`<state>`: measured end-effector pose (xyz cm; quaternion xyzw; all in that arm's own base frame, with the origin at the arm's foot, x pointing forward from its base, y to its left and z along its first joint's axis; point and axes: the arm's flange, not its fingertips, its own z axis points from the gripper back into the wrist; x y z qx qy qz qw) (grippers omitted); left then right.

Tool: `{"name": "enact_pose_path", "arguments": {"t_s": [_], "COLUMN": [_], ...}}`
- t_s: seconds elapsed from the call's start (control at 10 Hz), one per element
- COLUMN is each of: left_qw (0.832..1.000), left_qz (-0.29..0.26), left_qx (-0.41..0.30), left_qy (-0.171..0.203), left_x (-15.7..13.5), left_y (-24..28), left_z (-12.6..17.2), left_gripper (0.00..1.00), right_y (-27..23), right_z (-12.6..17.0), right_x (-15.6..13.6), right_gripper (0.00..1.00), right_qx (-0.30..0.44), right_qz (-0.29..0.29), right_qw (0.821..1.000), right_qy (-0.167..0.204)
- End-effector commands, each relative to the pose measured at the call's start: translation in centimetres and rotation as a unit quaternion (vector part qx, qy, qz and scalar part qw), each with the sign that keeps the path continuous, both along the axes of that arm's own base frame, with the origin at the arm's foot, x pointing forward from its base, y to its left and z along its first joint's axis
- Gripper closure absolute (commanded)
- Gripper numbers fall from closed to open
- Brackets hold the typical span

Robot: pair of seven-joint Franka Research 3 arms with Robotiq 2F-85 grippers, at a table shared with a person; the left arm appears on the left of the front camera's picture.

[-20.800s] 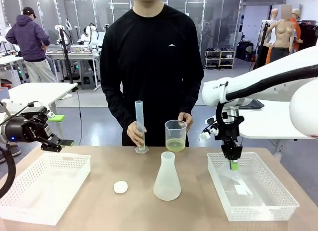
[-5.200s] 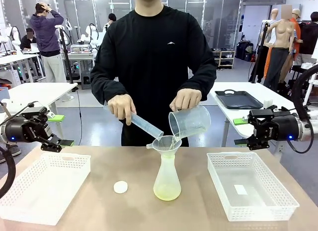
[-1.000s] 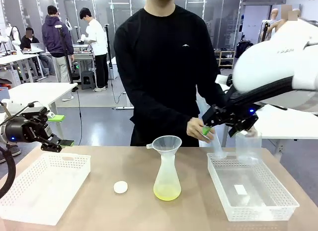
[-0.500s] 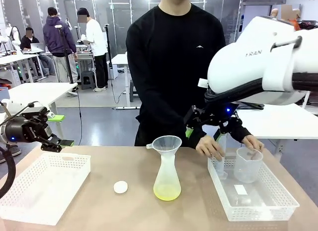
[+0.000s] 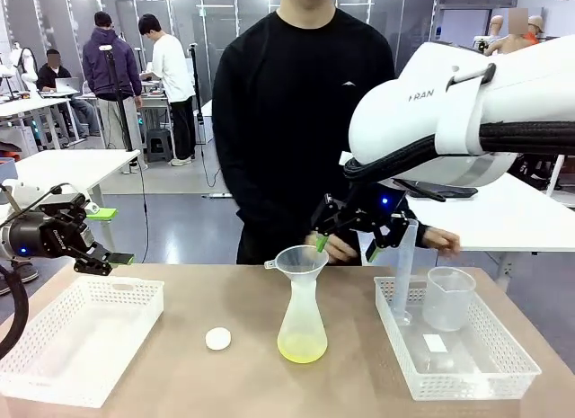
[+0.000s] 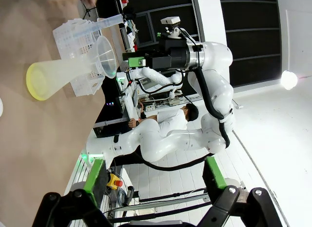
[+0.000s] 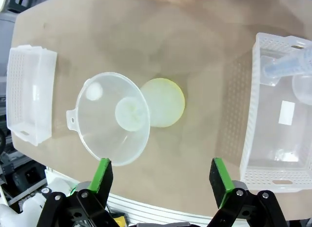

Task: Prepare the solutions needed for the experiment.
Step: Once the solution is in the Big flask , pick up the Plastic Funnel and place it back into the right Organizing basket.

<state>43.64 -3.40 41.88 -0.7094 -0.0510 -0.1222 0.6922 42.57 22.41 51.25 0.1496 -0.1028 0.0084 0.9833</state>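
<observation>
While the funnel (image 5: 302,259) sits in its neck, the conical flask (image 5: 302,317) is my reference for this entry.

Solutions (image 5: 302,349): a shallow pale yellow-green layer at the very bottom of the flask.

Right gripper (image 5: 346,247): just above and behind the flask's mouth, jaws spread wide, nothing between the green pads. In the right wrist view it looks straight down, with the funnel bowl off toward one finger rather than centred. My reading: it is placed there to lift the funnel off now that the liquid is in. It would need centring before it closes.

Left gripper (image 5: 112,236): well left of the flask, above the far edge of the left basket (image 5: 63,386), jaws spread and empty. I judge it is held out there to leave the middle free.

Right basket (image 5: 467,377), just right of the flask: the measuring cylinder (image 5: 403,265) and beaker (image 5: 447,298) stand upright inside. I see no colour in either, so I take them as spent glassware set aside.

White cap (image 5: 218,338): on the table left of the flask and apart from it, probably waiting to seal it.

Person's hand (image 5: 338,249): behind the flask, close to the right gripper's fingers. Risks are a pinch, or a knock to the top-heavy funnel.
</observation>
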Motion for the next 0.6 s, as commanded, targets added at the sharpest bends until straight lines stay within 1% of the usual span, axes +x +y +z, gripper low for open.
{"name": "enact_pose_path", "arguments": {"t_s": [0.0, 0.2, 0.5], "left_qw": [1.0, 1.0, 1.0], "left_qz": [-0.001, -0.001, -0.001], "left_qx": [-0.001, -0.001, -0.001], "left_qy": [0.001, 0.001, 0.001], "left_x": [0.0, 0.0, 0.0], "left_y": [0.0, 0.0, 0.0], "left_z": [0.3, 0.3, 0.3], "left_gripper": [0.0, 0.0, 0.0], "right_y": [1.5, 2.2, 2.9], "right_z": [-0.1, -1.1, -2.4], "right_x": [0.8, 1.9, 2.8], "right_gripper": [0.0, 0.0, 0.0], "right_qx": [0.012, 0.008, 0.004], "right_qz": [-0.023, -0.033, -0.039], "right_qw": [0.999, 0.999, 0.998], "right_qy": [0.02, 0.033, 0.053]}}
